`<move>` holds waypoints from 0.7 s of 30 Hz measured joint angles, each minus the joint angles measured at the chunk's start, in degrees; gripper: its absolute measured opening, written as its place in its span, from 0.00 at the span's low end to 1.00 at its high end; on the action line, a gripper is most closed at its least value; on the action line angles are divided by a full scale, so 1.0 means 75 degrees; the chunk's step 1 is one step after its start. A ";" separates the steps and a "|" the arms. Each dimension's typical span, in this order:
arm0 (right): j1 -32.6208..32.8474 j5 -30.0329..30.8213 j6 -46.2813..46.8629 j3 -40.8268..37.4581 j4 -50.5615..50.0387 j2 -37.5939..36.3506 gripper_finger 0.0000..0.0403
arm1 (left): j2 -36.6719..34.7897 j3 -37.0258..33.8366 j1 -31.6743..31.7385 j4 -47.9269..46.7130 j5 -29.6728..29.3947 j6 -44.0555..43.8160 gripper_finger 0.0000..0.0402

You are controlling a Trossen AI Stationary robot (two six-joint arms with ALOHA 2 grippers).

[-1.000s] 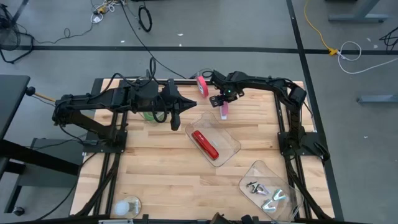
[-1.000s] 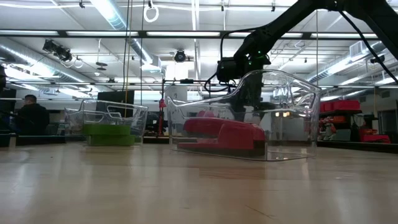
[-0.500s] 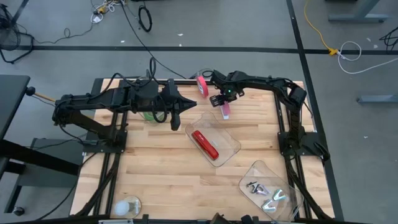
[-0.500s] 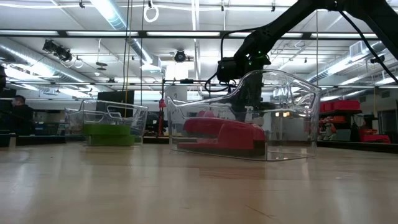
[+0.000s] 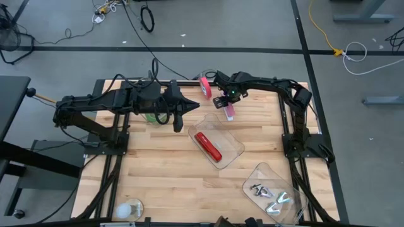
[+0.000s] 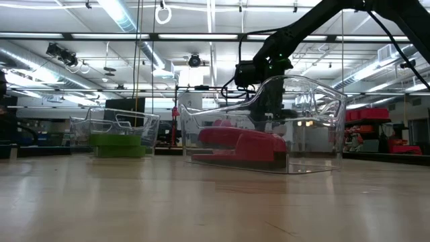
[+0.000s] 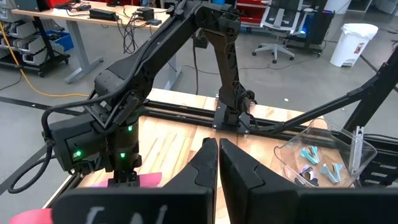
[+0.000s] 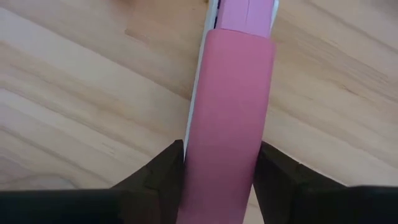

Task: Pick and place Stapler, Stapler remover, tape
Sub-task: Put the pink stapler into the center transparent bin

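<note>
no legible text, labels or signs

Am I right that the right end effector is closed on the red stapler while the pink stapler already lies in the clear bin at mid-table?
Not quite: the colours are swapped. The right wrist view shows the right end effector closed on the pink stapler, just above the table. The high view shows the red stapler already lying in the clear bin at mid-table.
</note>
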 joint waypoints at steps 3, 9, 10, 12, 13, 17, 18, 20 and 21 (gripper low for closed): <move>0.0000 0.0032 -0.0093 0.0000 -0.0029 -0.0166 0.40 | 0.0000 0.0000 0.0000 0.0000 0.0001 0.0013 0.05; 0.0000 0.0174 -0.0256 0.0000 -0.0155 -0.0565 0.40 | 0.0000 0.0000 -0.0002 -0.0025 0.0363 0.0024 0.05; 0.0000 0.0180 -0.0300 0.0000 -0.0163 -0.0648 0.40 | 0.0000 0.0000 -0.0003 -0.0079 0.0373 0.0023 0.05; 0.0000 0.0184 -0.0348 0.0000 -0.0172 -0.0822 0.40 | -0.0003 0.0000 -0.0003 -0.0315 0.0374 0.0025 0.05; 0.0000 0.0183 -0.0390 0.0000 -0.0194 -0.0918 0.40 | -0.0003 0.0000 -0.0002 -0.0459 0.0373 0.0025 0.05; 0.0043 0.0188 -0.0554 0.0000 -0.0213 -0.1389 0.40 | -0.0003 0.0000 0.0000 -0.1022 0.0373 0.0025 0.05; 0.0067 0.0187 -0.0589 0.0000 -0.0222 -0.1529 0.40 | -0.0003 0.0000 0.0000 -0.1151 0.0373 0.0012 0.05; 0.0135 0.0187 -0.0626 0.0000 -0.0217 -0.1811 0.40 | -0.0003 0.0000 -0.0003 -0.1292 0.0374 0.0009 0.05; 0.0178 0.0187 -0.0631 0.0000 -0.0209 -0.1958 0.40 | -0.0003 0.0000 -0.0003 -0.1307 0.0375 0.0010 0.05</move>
